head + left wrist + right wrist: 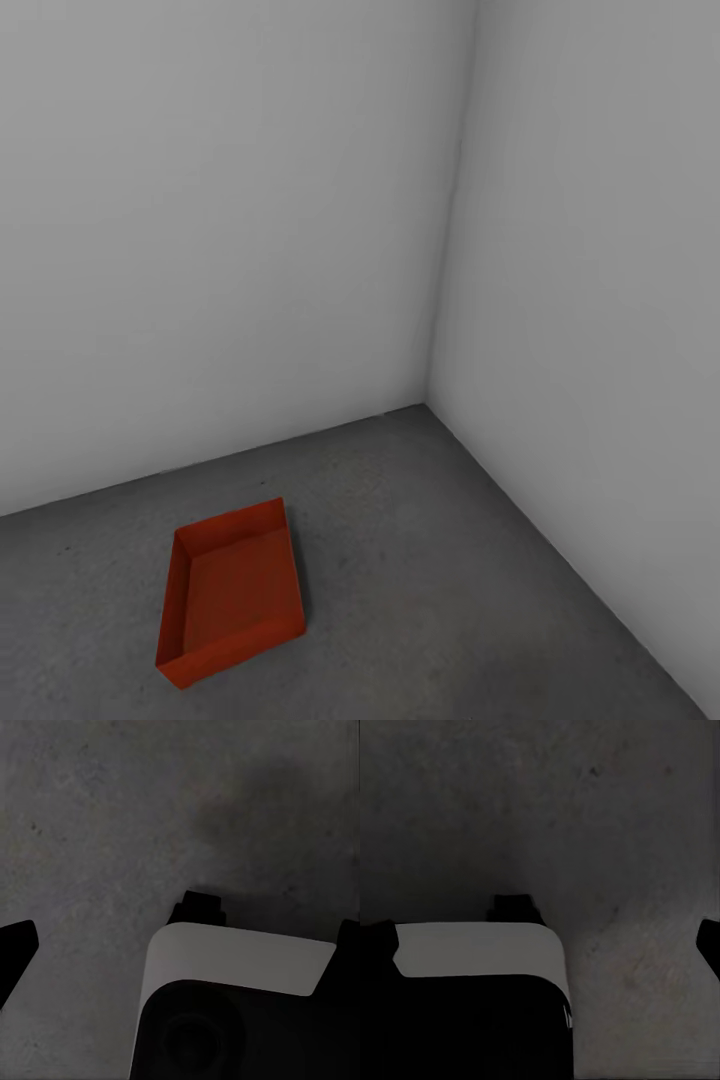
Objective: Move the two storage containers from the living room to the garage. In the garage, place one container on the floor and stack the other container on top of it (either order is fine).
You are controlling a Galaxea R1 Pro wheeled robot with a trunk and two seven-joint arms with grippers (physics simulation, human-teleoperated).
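1 orange-red storage container sits open side up and empty on the dark grey concrete floor of the garage, near the corner where 2 plain pale grey walls meet, touching neither. In the left wrist view the left gripper hangs over bare concrete beside a white-and-black part of the robot's body. Its dark fingertips sit at opposite edges, spread wide with nothing between them; the right gripper is likewise wide and empty over the same floor.
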